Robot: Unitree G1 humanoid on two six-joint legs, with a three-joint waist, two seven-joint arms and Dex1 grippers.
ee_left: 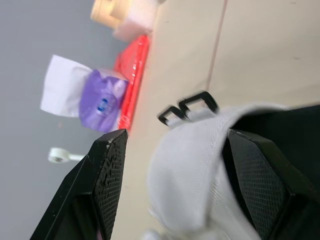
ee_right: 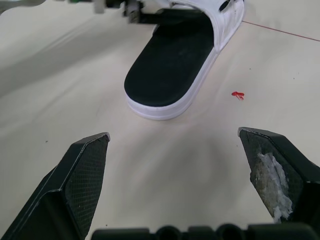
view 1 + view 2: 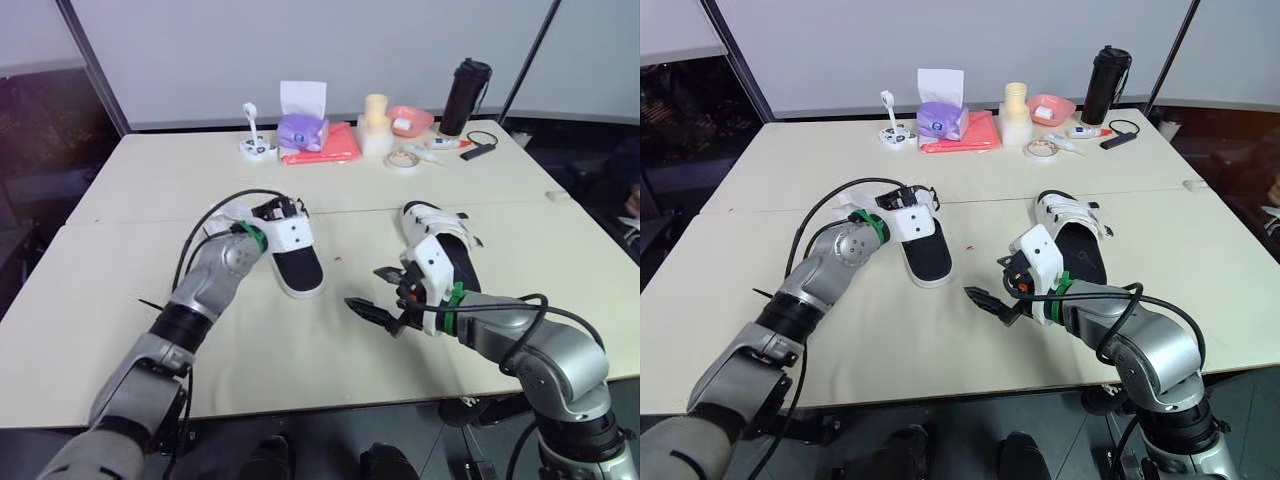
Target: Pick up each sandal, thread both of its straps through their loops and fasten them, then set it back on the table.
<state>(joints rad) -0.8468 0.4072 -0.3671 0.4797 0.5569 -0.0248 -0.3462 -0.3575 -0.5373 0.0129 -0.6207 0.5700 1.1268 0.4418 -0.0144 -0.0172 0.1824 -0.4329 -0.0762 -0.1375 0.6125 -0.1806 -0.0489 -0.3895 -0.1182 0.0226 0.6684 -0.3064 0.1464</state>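
Right gripper is nearest, low over the desk, just in front of the right sandal. Its jaws are spread wide with nothing between them, and they point across towards the left sandal.

- Left sandal: flat on the desk, sole down, black footbed showing, heel towards the robot.
- Left gripper is at its toe end. The jaws are spread on either side of a white strap, bracketing it rather than closing on it.
- Two black loops sit just beside that strap and look empty.
- Right sandal: also on the desk, well apart from the left one and partly behind the right arm. Its white straps lie across the upper; cannot tell whether they are threaded.

Along the far edge, away from the work:
- purple tissue pack
- red cloth
- roll of tape
- pink bowl
- black bottle

Progress, as a judgement: early. Neither sandal is lifted, and at least one strap on the left sandal looks unthreaded. The lift, the threading of both its straps, the fastening and the set-down are all left to do. The right sandal's state is unconfirmed.
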